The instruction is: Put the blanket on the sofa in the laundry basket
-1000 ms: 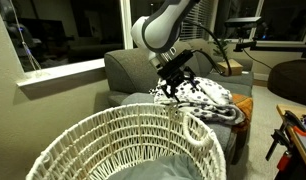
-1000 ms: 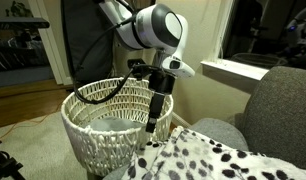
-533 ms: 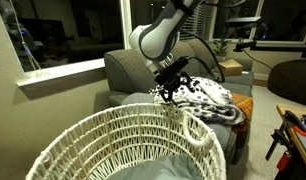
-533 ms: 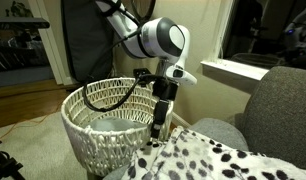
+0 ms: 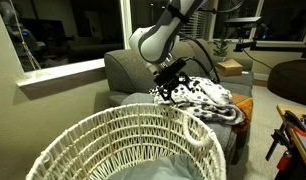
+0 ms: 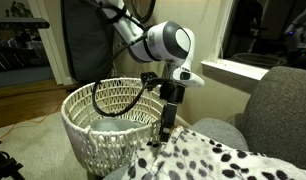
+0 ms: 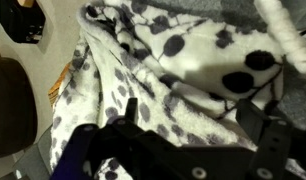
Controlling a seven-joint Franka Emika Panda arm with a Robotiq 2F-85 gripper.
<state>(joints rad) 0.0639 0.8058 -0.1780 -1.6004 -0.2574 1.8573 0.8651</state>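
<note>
**Gripper (image 6: 162, 137) poised at edge of spotted blanket**

Jaws spread wide and holding nothing, the robot's black two-fingered gripper hangs tips-down at the near edge of the fleecy white blanket with black leaf-like spots (image 6: 233, 155). The blanket lies heaped on the seat of the grey fabric upholstered sofa (image 5: 126, 68). The wrist view shows rumpled folds of the fabric directly between the jaws. The big round basket woven of cream cord (image 6: 101, 132) stands on the floor just beside the sofa's end, with none of the blanket in it.

The white jointed arm (image 6: 169, 42) reaches across above the basket. Its last link points down at a clear slant, so the gripper meets the cloth from above.

The blanket looks soft, limp and bulky rather than heavy, and will likely sag and trail when lifted. A pinch on a thick raised fold near the edge closest to the basket seems the surest hold. A thin single layer could slip free.
</note>
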